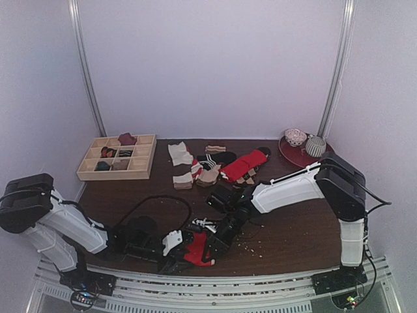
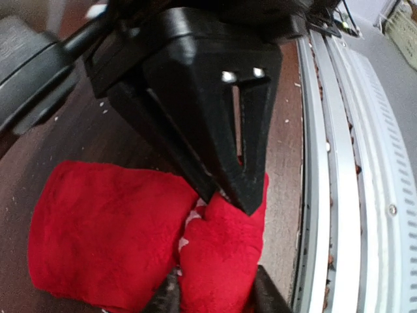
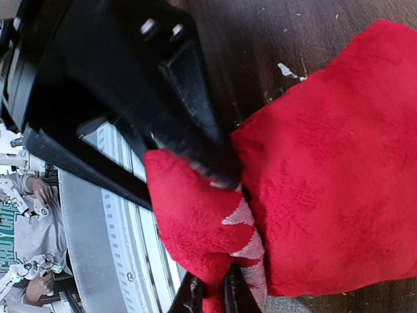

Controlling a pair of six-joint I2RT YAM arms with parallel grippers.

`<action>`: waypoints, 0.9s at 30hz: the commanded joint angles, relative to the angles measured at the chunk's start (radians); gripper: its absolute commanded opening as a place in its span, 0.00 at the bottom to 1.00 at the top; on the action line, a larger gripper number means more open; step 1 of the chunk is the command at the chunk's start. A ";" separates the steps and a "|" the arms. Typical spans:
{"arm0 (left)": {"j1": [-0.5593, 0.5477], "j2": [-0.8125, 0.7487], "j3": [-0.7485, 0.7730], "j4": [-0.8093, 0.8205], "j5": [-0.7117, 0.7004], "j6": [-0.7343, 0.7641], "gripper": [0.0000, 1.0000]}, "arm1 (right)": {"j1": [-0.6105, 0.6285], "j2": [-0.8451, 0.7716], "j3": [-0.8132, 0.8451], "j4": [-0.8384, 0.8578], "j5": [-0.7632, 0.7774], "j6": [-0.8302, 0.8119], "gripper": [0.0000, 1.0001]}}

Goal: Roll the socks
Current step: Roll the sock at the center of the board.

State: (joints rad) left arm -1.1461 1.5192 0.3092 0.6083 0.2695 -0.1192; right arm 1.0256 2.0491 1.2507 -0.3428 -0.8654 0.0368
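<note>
A bright red sock [image 1: 199,251] with a pale zigzag pattern lies bunched at the table's near edge, between my two grippers. In the left wrist view its broad flat part [image 2: 98,228] spreads left. A thick fold rises between the fingers of my left gripper [image 2: 216,295], which press it from both sides. My right gripper [image 2: 240,192] comes down from above and pinches the same fold. In the right wrist view my right gripper [image 3: 216,295] is shut on a thin ridge of red sock [image 3: 326,163]. The left gripper's black finger [image 3: 195,150] lies against the fabric there. Both grippers [image 1: 179,251] [image 1: 214,246] meet over the sock.
The table's metal front rail [image 2: 339,195] runs right beside the sock. A wooden compartment tray [image 1: 88,171] stands at the back left. A heap of other socks [image 1: 215,166] lies mid-back, and a red plate [image 1: 290,156] with a patterned bowl and a striped cup is at the back right. A black cable [image 1: 163,197] loops left of centre.
</note>
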 commanded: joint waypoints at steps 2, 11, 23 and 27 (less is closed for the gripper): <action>-0.004 0.037 0.033 0.064 0.024 -0.022 0.00 | 0.001 0.103 -0.074 -0.162 0.180 0.011 0.07; -0.002 0.067 -0.039 0.073 -0.017 -0.261 0.00 | 0.001 -0.135 -0.228 0.203 0.320 0.085 0.26; 0.027 0.126 -0.043 -0.008 -0.017 -0.499 0.00 | 0.181 -0.407 -0.559 0.781 0.710 -0.413 0.45; 0.034 0.130 -0.049 -0.004 0.007 -0.514 0.00 | 0.223 -0.347 -0.519 0.769 0.733 -0.487 0.46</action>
State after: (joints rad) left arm -1.1244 1.6051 0.2955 0.7410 0.2779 -0.5755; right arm 1.2194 1.6497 0.6926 0.3870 -0.2306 -0.3099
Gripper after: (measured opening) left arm 0.044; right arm 0.455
